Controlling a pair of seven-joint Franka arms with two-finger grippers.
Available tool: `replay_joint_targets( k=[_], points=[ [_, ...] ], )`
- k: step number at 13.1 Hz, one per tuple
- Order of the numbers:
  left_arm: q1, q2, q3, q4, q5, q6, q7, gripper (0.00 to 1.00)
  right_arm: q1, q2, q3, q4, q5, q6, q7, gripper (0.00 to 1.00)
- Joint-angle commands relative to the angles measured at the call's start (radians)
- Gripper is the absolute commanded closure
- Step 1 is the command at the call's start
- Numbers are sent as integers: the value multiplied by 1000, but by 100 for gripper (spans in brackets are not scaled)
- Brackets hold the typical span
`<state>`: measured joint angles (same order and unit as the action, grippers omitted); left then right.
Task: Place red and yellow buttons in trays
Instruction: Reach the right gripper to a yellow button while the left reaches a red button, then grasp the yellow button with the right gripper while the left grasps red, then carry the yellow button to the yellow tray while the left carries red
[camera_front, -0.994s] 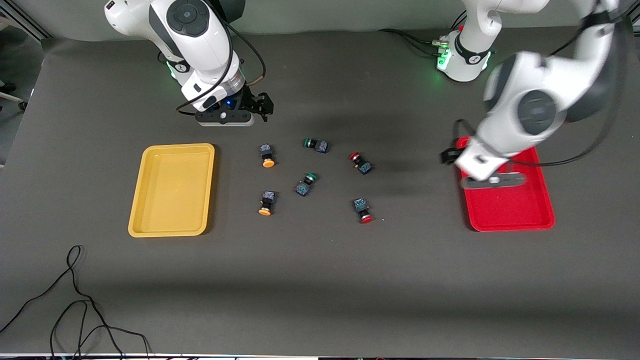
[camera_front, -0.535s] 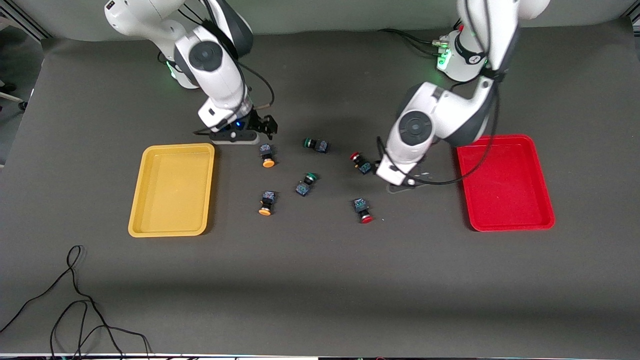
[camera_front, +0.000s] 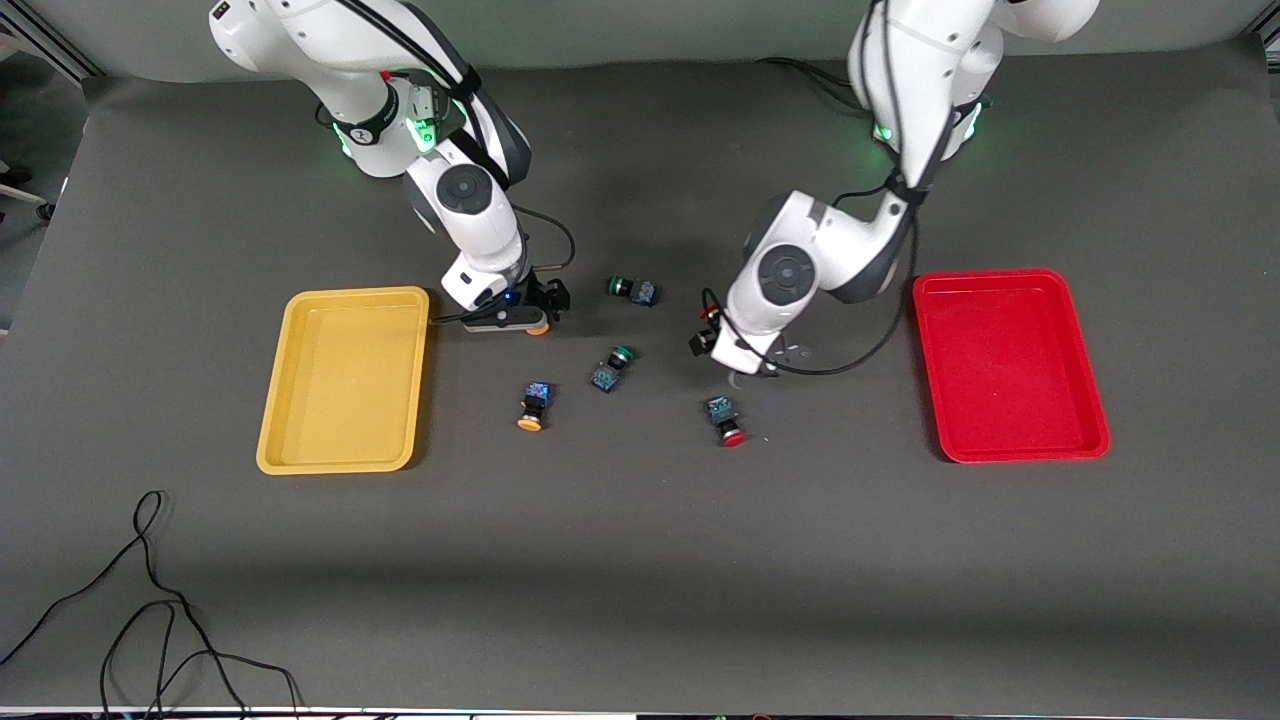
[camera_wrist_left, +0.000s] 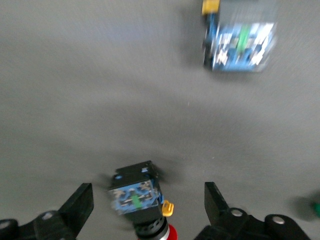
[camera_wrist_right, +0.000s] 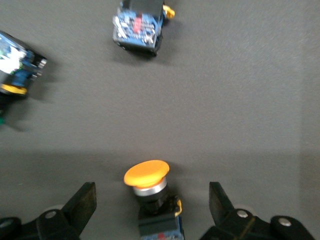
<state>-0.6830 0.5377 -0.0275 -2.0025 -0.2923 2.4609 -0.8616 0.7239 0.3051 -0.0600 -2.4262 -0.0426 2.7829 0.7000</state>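
Left gripper: low over the table, claw spread wide, with a red button sitting between the fingers. The fingers do not touch it.
Right gripper: low over the table, claw spread wide, with a yellow button sitting between the fingers, not touching it.
Second red button: lying on the table, nearer the front camera than the left gripper.
Second yellow button: lying on the table, nearer the front camera than the right gripper.
Green buttons: one lies between the two grippers, one sits in the middle of the group.
Yellow tray: at the right arm's end of the table.
Red tray: at the left arm's end of the table.
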Motion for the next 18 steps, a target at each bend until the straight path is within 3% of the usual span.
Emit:
replay_joint_targets(
  k=[1,3,4,5,6,7,9,11,14,16,18],
  points=[
    [-27,9,9,5,-13,-9,-20,2,11,18,-9,13,-23,27,-10,9],
    [-39,10,9,1,-13,-11,-22,10,11,38,-9,15,-23,49,-11,33],
    [-38,8,9,1,-13,-11,-17,28,11,38,-9,15,-23,46,-11,58],
    [-35,8,11,2,-13,-16,-14,56,11,34,-9,15,-23,41,-11,76],
    [-29,7,11,8,-13,-28,-8,87,9,29,-9,16,-23,38,-11,88],
    [-15,4,11,14,-11,-48,6,100,9,28,-9,19,-23,38,-10,91],
    [6,-16,14,27,-7,-109,18,100,9,-4,-7,33,-22,-4,-8,93],
    [51,-74,17,34,1,-193,29,100,8,-70,-7,109,-10,-196,1,93],
    [207,-212,21,59,28,-473,243,100,3,-112,-20,322,41,-542,-5,93],
    [340,-304,20,50,146,-629,451,100,-1,-129,-72,447,47,-717,-40,93],
    [457,-378,20,25,220,-713,586,100,-1,-171,-183,466,49,-770,-184,93]
  ],
)
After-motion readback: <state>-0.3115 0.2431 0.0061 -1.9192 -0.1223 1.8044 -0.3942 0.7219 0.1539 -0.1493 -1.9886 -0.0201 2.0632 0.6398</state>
